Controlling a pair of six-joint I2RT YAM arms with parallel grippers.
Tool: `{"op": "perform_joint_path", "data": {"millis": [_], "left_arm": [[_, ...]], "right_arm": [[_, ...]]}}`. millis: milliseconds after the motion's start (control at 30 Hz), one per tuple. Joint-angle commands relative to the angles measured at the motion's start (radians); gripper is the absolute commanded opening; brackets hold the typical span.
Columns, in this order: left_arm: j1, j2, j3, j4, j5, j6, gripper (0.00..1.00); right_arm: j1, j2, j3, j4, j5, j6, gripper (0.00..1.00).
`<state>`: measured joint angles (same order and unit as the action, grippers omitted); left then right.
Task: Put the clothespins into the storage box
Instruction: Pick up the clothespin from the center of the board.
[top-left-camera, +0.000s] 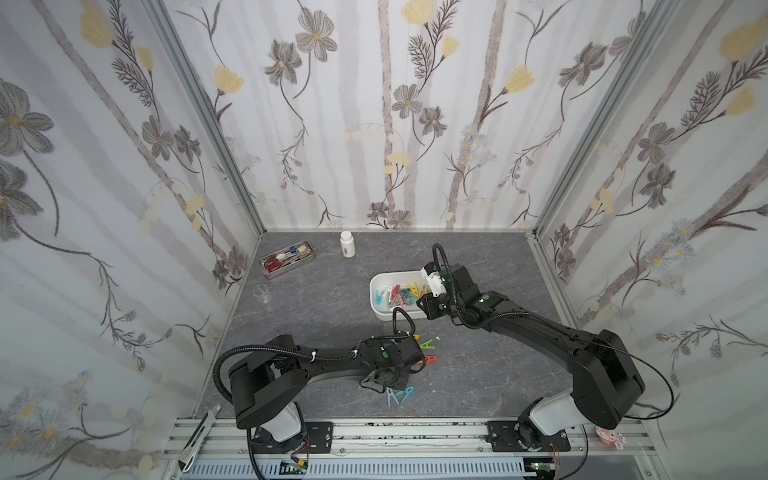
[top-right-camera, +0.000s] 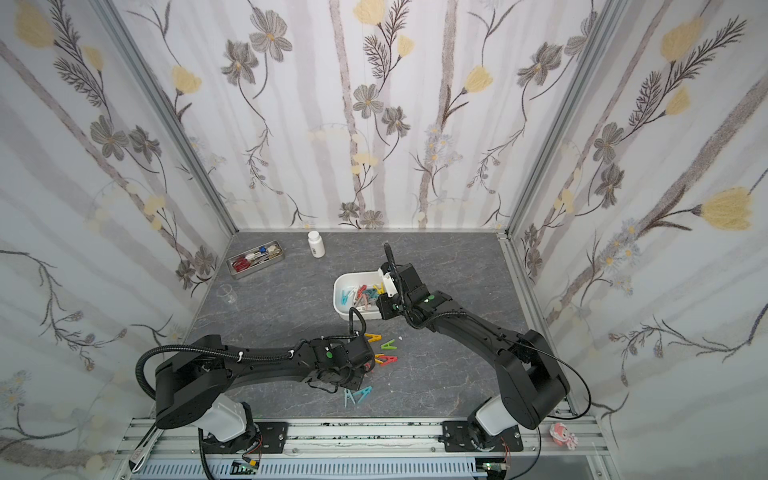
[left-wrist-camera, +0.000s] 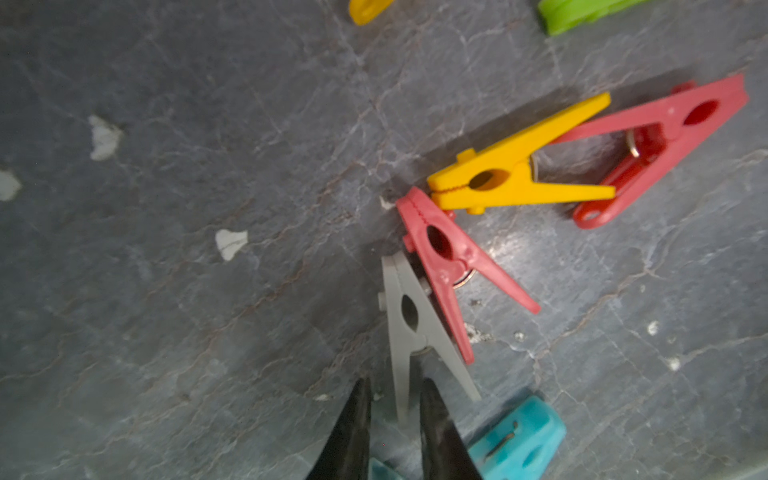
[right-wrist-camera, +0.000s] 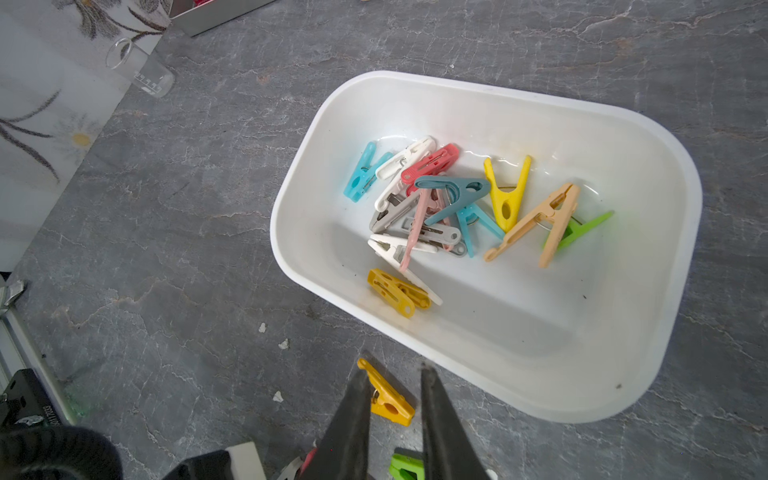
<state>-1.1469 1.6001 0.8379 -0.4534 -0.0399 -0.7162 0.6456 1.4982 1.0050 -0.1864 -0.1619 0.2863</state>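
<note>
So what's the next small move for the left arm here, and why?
Probably close the left gripper on the grey clothespin. Its fingertips straddle one leg of that pin, a slim gap shows on either side, so nothing is gripped yet, and the pin lies on the table outside the storage box.

walls: floral wallpaper (top-left-camera: 395, 124) on three sides, grey and yellow flowers over pale stripes
frame: aluminium corner posts (top-left-camera: 199, 108), plus a slotted rail (top-left-camera: 415, 432) along the front
floor: dark grey marble-look tabletop (top-left-camera: 478, 382), with a few white chips (left-wrist-camera: 230, 243)
light: soft and even, bit of glare on the tabletop
</note>
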Motion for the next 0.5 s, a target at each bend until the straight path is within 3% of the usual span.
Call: {"op": "perform_joint_path", "data": {"millis": [0, 233, 467], "left_arm": [[-0.005, 0.011, 0.009, -0.01, 0.004, -0.027, 0.19], [-0.007, -0.005, 0.001, -0.017, -0.023, -0.047, 0.09], [-0.004, -0.093, -0.017, -0.004, -0.052, -0.065, 0.07]], "right_arm": [[-0.003, -0.016, -0.011, 0.038, -0.005, -0.003, 0.24], [-0.006, -0.037, -0.031, 0.046, -0.005, 0.002, 0.24], [-0.006, -0.055, -0.04, 0.047, -0.002, 0.008, 0.24]]}}
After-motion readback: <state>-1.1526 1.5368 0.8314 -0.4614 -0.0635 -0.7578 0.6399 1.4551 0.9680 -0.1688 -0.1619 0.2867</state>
